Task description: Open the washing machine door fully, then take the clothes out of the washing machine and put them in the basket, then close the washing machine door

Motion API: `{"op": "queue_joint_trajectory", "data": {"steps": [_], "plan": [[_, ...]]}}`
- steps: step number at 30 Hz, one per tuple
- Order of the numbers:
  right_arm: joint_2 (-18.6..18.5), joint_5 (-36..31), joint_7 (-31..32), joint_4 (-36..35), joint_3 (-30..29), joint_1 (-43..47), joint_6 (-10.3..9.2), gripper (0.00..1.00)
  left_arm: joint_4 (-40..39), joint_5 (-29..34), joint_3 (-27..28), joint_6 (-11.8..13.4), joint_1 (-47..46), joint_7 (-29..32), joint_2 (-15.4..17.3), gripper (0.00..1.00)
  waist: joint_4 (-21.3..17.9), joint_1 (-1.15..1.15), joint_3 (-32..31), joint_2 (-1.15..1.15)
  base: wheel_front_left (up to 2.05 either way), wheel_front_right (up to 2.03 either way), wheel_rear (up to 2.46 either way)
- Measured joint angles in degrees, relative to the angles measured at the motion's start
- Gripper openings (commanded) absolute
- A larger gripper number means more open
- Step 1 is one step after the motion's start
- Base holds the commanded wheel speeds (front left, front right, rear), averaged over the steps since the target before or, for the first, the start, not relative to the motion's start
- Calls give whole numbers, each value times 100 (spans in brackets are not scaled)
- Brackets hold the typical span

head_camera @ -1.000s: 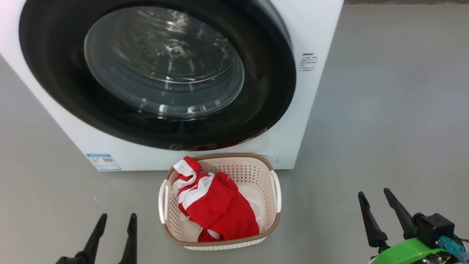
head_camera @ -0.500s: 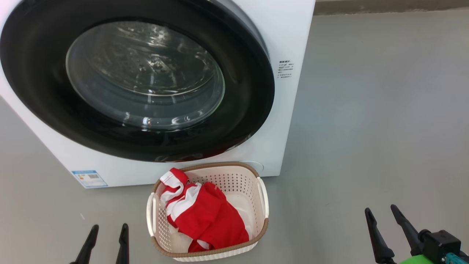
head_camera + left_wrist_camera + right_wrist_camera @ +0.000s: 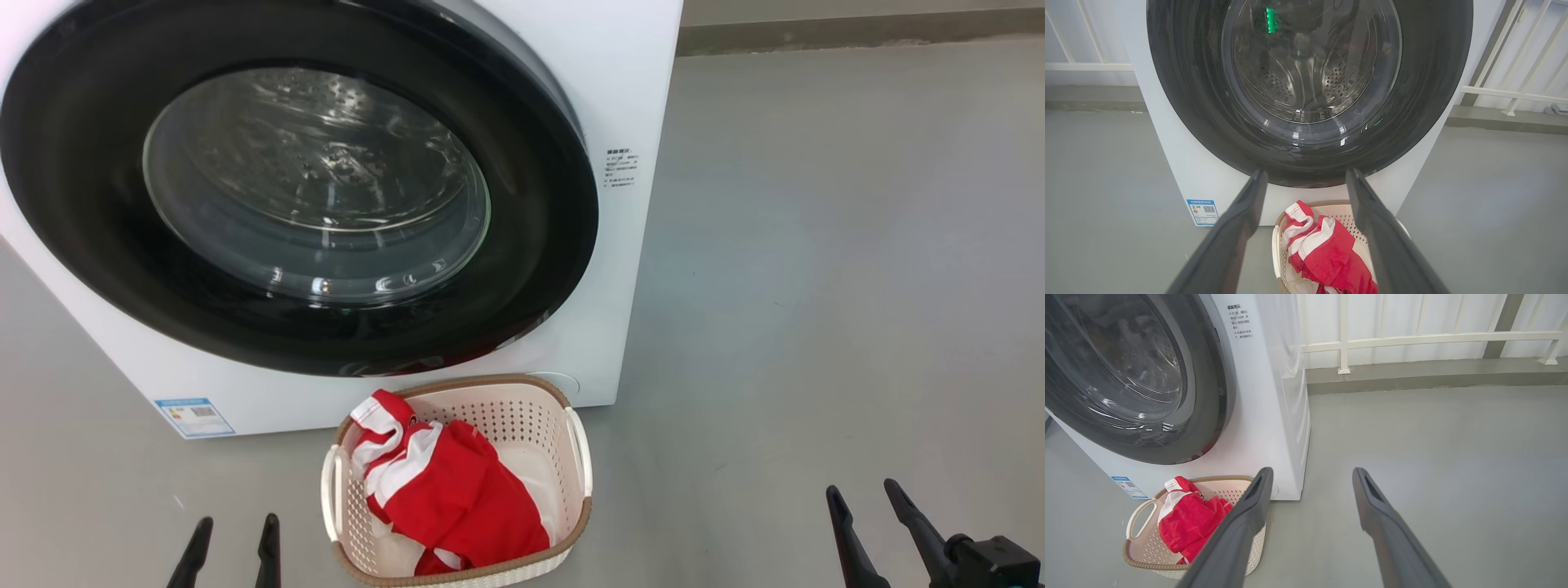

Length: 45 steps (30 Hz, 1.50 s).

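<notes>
Between the two pairs of fingers, nearer the left pair, the clothes (image 3: 453, 498) lie heaped in the basket (image 3: 490, 382), red cloth with white stripes draped over its far left corner. Just beyond it, ahead of the left fingers, the door (image 3: 531, 269) sits closed against the washing machine (image 3: 637, 98), a blue label (image 3: 194, 416) at its lower left. Left gripper (image 3: 237, 523) and right gripper (image 3: 861, 487) both stand wide apart, holding nothing, above grey floor (image 3: 816, 286).

Head view looks steeply down, close on the door (image 3: 314, 184) and basket (image 3: 506, 416). Left wrist view faces the door head-on from above; right wrist view sits farther right, angled leftward. All three share door and basket.
</notes>
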Motion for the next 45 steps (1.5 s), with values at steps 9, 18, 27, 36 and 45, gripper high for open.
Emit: {"op": "queue_joint_trajectory", "data": {"steps": [9, 18, 27, 36, 45], "plan": [[21, -27, 0, -13, -52, 53, 0, 100, -19, 9, 25, 0, 89, 0, -15, 100, 8, 0, -44, 0, 0, 0, 0], [24, -32, 0, -14, -63, 53, 0, 100, -32, 10, 32, 0, 90, 0, -23, 100, 44, 0, -62, 0, 0, 0, 0], [226, -30, 5, 388, -33, 70, 1, 0, 387, 8, -27, 8, 90, 44, -179, 0, 65, 0, -64, 0, 0, 0, 0], [257, 405, 159, 410, -46, 69, 1, 0, 430, -506, -34, 8, 87, 194, -196, 0, 69, 2, -78, 0, 0, 0, 0], [267, 995, 307, 385, -70, 46, 1, 0, 436, -1083, -34, 8, 68, 345, -196, 0, 71, 1, -72, 0, 0, 0, 0]]}}
